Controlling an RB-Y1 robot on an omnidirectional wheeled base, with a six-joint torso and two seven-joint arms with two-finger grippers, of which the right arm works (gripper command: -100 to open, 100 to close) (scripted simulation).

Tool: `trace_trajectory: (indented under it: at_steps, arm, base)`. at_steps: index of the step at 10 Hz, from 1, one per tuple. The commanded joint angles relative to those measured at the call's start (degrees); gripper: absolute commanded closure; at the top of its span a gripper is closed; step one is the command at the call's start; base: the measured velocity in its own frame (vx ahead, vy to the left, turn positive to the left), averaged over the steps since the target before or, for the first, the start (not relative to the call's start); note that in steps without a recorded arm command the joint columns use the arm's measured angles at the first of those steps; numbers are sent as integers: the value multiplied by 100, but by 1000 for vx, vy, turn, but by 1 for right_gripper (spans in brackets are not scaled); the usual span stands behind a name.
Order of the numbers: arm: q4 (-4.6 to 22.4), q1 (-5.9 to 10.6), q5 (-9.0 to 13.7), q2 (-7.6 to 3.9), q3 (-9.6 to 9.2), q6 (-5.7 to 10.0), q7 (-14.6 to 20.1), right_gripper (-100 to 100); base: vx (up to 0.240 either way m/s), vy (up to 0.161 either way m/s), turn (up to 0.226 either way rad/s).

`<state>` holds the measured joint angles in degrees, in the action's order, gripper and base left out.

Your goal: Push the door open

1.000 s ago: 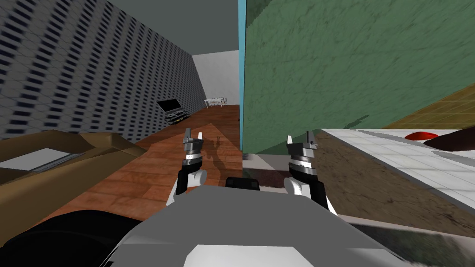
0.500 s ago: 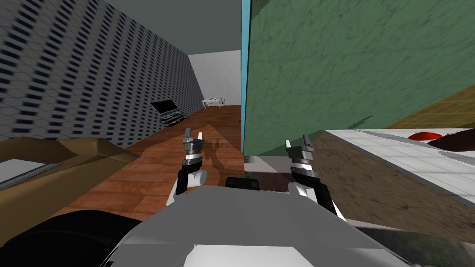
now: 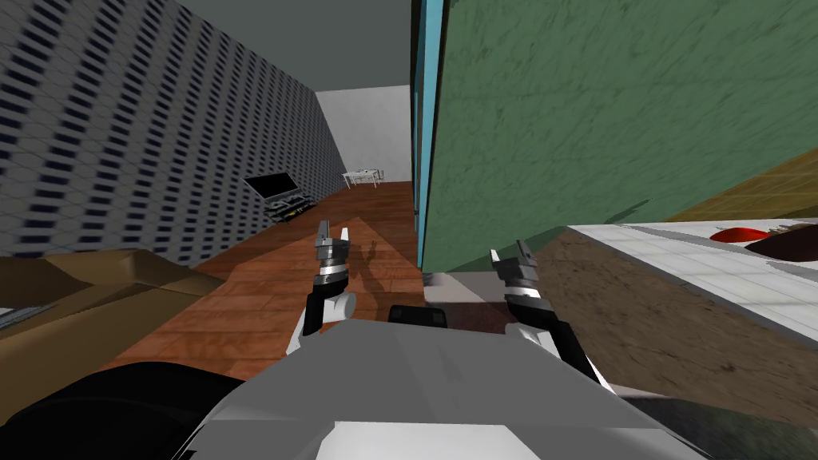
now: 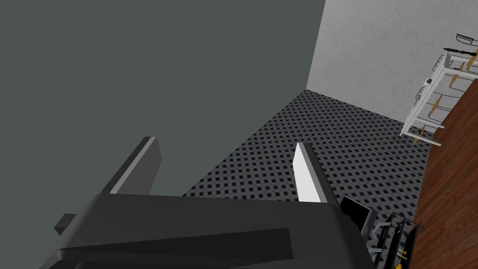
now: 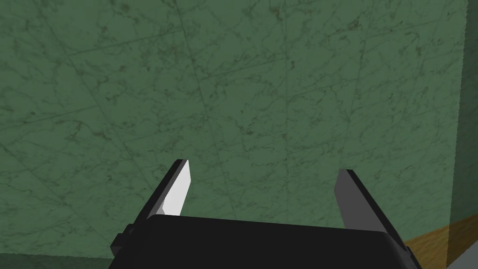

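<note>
Head view: the door showed as a narrow blue strip, nearly edge-on, standing against the left edge of the green wall. Left of it a wood floor ran back along a patterned wall to a TV on its stand and a white table at the far end. A tan piece of furniture lay low on the left. The left gripper was held over the wood floor, left of the door and apart from it, fingers spread. The right gripper pointed at the foot of the green wall, just right of the door, fingers spread as well. Further right lay pale tiles with a red thing on them.

Left wrist view: the left gripper had its fingers wide apart with nothing between them. Past them were the patterned wall, the TV, the table and a strip of floor.

Right wrist view: the right gripper was wide too, holding nothing, and faced the green wall squarely. Whether its fingertips touched the wall could not be told
</note>
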<state>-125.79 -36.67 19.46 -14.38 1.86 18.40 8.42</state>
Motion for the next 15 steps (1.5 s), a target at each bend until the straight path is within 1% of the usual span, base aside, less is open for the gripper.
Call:
trace_trajectory:
  at_steps: [1, 2, 3, 7, 8, 10, 11, 14, 15]
  arm:
    - [48, -135, 190, -197, 7, -143, 71, -100]
    - [73, -190, 281, -292, 16, -210, 104, -100]
    - [117, -285, 437, -456, 32, -325, 161, -100]
    - [246, -559, 892, -926, 79, -659, 327, -100]
    - [262, -593, 949, -985, 85, -701, 347, -100]
    - [326, -730, 1177, -1221, 109, -867, 430, -100]
    - [342, -764, 1234, -1279, 115, -909, 451, -100]
    - [444, -977, 1591, -1648, 153, -1170, 581, -100]
    - [464, -1016, 1656, -1716, 160, -1218, 605, -100]
  base:
    - [132, 149, -100]
    - [157, 173, -95]
    - [211, 197, -115]
    - [159, 160, -85]
    - [136, 120, -58]
    - [125, 128, -78]
    - [111, 137, -62]
    - [119, 149, -82]
    - [111, 153, -67]
